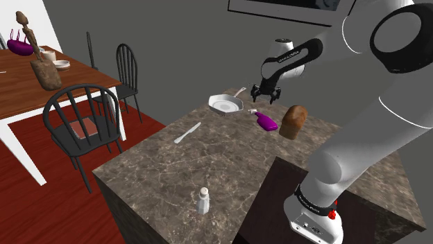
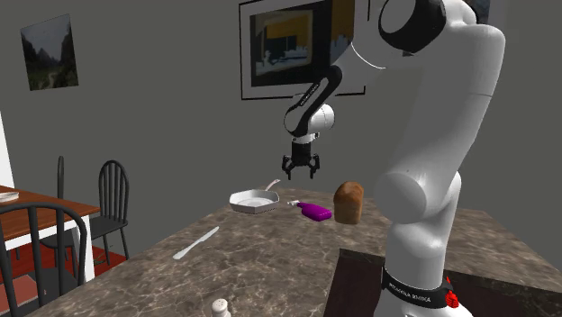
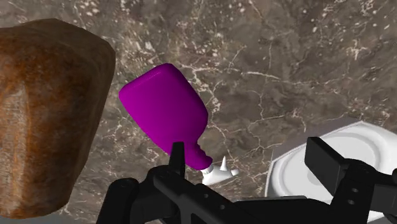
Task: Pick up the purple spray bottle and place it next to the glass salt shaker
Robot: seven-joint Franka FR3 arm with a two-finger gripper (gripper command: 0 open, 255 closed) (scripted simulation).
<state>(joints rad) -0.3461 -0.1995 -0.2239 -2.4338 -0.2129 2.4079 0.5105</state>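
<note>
Now the gripper point(image 1: 266, 96) hovers open-fingered over one purple spray bottle point(image 1: 266, 122), lying between one frying pan point(image 1: 225, 105) and one bread loaf point(image 1: 293, 122); one salt shaker point(image 1: 203, 201) well apart.

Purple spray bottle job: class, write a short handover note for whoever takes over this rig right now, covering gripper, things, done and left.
Gripper: open, empty, hovering above the bottle's nozzle end.
Purple spray bottle: lying on its side on the counter, between the white pan and the brown loaf.
Salt shaker: upright near the counter's opposite edge, far from the bottle.
Done: gripper positioned over the bottle; nothing grasped.
Left: descend, grasp, lift, carry, set down beside the shaker.
</note>
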